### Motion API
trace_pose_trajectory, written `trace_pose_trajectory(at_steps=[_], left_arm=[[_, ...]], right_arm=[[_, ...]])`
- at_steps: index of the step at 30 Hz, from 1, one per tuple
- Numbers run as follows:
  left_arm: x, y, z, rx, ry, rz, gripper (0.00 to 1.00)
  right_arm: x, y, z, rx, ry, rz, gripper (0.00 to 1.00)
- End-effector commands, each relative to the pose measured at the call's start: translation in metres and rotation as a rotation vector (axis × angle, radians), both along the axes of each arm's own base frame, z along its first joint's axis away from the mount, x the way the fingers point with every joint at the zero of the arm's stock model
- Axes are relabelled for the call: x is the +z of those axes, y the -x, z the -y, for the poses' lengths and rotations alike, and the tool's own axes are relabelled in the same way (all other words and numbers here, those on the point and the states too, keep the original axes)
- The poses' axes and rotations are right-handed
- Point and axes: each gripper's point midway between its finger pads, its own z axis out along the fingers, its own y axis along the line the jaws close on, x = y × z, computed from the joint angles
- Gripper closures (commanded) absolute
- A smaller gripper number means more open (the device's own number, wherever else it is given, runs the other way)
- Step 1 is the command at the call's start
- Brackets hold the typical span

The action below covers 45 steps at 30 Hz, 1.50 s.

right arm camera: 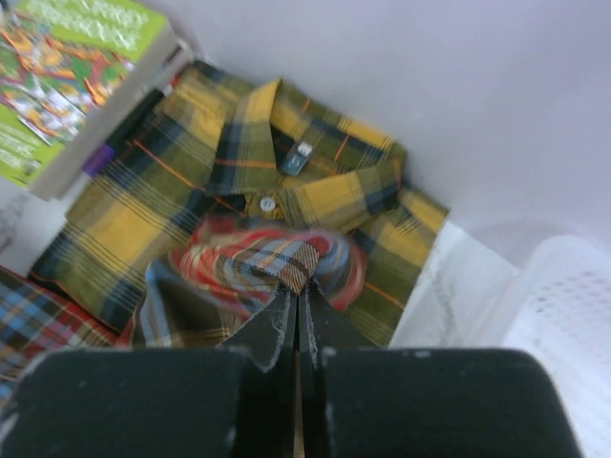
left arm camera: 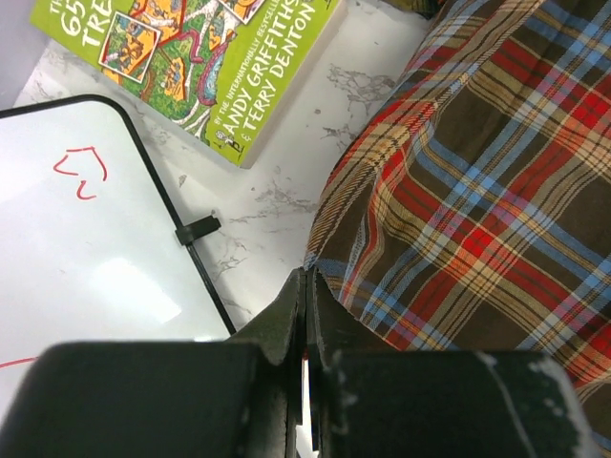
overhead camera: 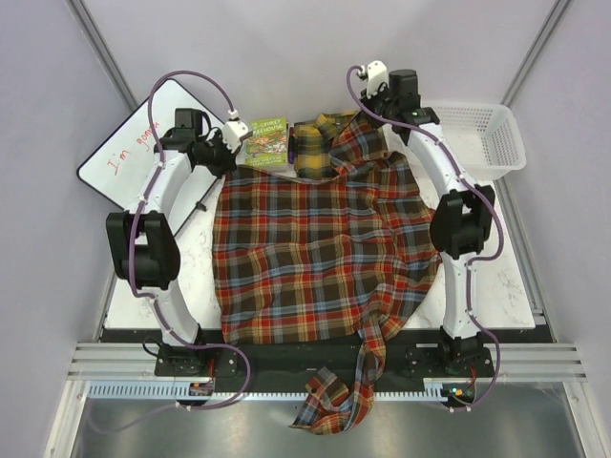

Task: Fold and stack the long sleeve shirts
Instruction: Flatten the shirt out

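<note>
**Top external view.** The red-brown shirt (overhead camera: 305, 258) lies spread open across most of the table (overhead camera: 511, 277), and one sleeve hangs over the near edge between the arm bases. The yellow and black shirt (overhead camera: 313, 143) sits folded at the far edge, and the red-brown shirt's far right corner overlaps it. A green book (overhead camera: 267, 141) lies just left of it, a whiteboard (overhead camera: 134, 143) leans at the far left, and a white basket (overhead camera: 492, 134) stands at the far right. The left gripper (overhead camera: 232, 160) sits at the shirt's far left corner and the right gripper (overhead camera: 366, 116) at its far right corner. This view does not show whether either claw is closed.

**Left wrist view.** The fingers of the left gripper (left arm camera: 304, 286) are pressed together. The hem of the red-brown shirt (left arm camera: 477, 191) touches the tip on its right side. I cannot tell whether any cloth is caught between the fingers. The book's corner and the whiteboard's black rim show to the left on bare marbled table, which the top view shows only coarsely.

**Right wrist view.** The right gripper (right arm camera: 296, 301) is closed on a bunched fold of the red-brown shirt (right arm camera: 258, 258), held above the yellow and black shirt (right arm camera: 239, 162). Only here can its collar, neck label and top button be seen. The basket wall appears at lower right and the book at upper left.
</note>
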Motion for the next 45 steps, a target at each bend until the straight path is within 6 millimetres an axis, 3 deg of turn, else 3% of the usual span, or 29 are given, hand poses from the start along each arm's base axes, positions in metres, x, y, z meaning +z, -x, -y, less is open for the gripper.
trace_pose_trajectory(at_steps=[1, 6, 7, 8, 9, 10, 11, 12, 13, 14, 15, 17, 18, 20, 22, 23, 25, 26, 30, 34, 39, 43, 45], left_arm=[[-0.004, -0.011, -0.008, 0.044, 0.007, -0.005, 0.98], [-0.006, -0.018, -0.015, 0.081, 0.012, -0.013, 0.98], [-0.006, -0.019, -0.016, 0.082, 0.014, -0.012, 0.98], [-0.005, -0.018, -0.016, 0.086, 0.018, -0.014, 0.98], [-0.006, -0.018, -0.016, 0.088, 0.018, -0.017, 0.98], [-0.007, -0.018, -0.016, 0.09, 0.019, -0.021, 0.98], [-0.008, -0.017, -0.016, 0.092, 0.023, -0.027, 0.98], [-0.01, -0.016, -0.015, 0.091, 0.03, -0.034, 0.98], [-0.012, -0.016, -0.014, 0.092, 0.035, -0.039, 0.98], [-0.013, -0.016, -0.013, 0.097, 0.045, -0.048, 0.98], [-0.013, -0.016, -0.011, 0.093, 0.055, -0.051, 0.98], [-0.015, -0.017, -0.009, 0.097, 0.072, -0.062, 0.98], [-0.015, -0.018, -0.008, 0.097, 0.074, -0.063, 0.98], [-0.016, -0.019, -0.009, 0.102, 0.072, -0.066, 0.98], [-0.018, -0.02, -0.01, 0.102, 0.068, -0.067, 0.98], [-0.02, -0.02, -0.01, 0.104, 0.066, -0.072, 0.98], [-0.022, -0.02, -0.01, 0.103, 0.066, -0.075, 0.98], [-0.023, -0.021, -0.01, 0.104, 0.069, -0.078, 0.98], [-0.025, -0.023, -0.009, 0.108, 0.072, -0.084, 0.98], [-0.025, -0.022, -0.011, 0.11, 0.06, -0.08, 0.98], [-0.026, -0.022, -0.011, 0.107, 0.06, -0.08, 0.98], [-0.023, -0.022, -0.01, 0.107, 0.066, -0.076, 0.98], [-0.024, -0.021, -0.011, 0.109, 0.063, -0.079, 0.98]], right_arm=[[0.01, -0.02, -0.017, 0.004, -0.048, 0.074, 1.0], [0.024, -0.001, -0.028, 0.048, -0.076, 0.066, 1.0], [0.051, 0.012, -0.026, 0.057, -0.081, 0.102, 1.0], [0.061, 0.023, -0.025, 0.073, -0.083, 0.106, 1.0], [0.041, 0.043, -0.031, 0.134, -0.087, 0.04, 1.0], [0.073, 0.071, -0.031, 0.183, -0.096, 0.084, 1.0], [0.037, 0.093, -0.033, 0.232, -0.072, 0.004, 1.0], [0.031, 0.118, -0.043, 0.303, -0.072, -0.025, 1.0], [0.041, 0.147, -0.045, 0.357, -0.05, -0.007, 0.95], [0.024, 0.163, -0.047, 0.429, 0.058, 0.005, 0.92], [-0.019, 0.205, -0.057, 0.507, 0.135, -0.111, 0.86], [-0.075, 0.247, -0.046, 0.609, 0.32, -0.241, 0.63], [-0.089, 0.255, -0.044, 0.625, 0.366, -0.283, 0.46], [-0.104, 0.248, -0.011, 0.546, 0.444, -0.349, 0.42], [-0.099, 0.233, 0.011, 0.514, 0.419, -0.341, 0.38], [-0.087, 0.214, 0.035, 0.442, 0.404, -0.32, 0.36], [-0.087, 0.195, 0.054, 0.371, 0.375, -0.337, 0.35], [-0.076, 0.179, 0.067, 0.316, 0.358, -0.32, 0.35], [-0.092, 0.158, 0.071, 0.262, 0.296, -0.402, 0.35], [-0.103, 0.171, 0.065, 0.269, 0.249, -0.489, 0.36], [-0.129, 0.173, 0.084, 0.12, 0.279, -0.518, 0.43], [-0.15, 0.183, 0.082, -0.001, 0.14, -0.635, 0.45], [-0.149, 0.185, 0.087, -0.1, 0.032, -0.664, 0.43]])
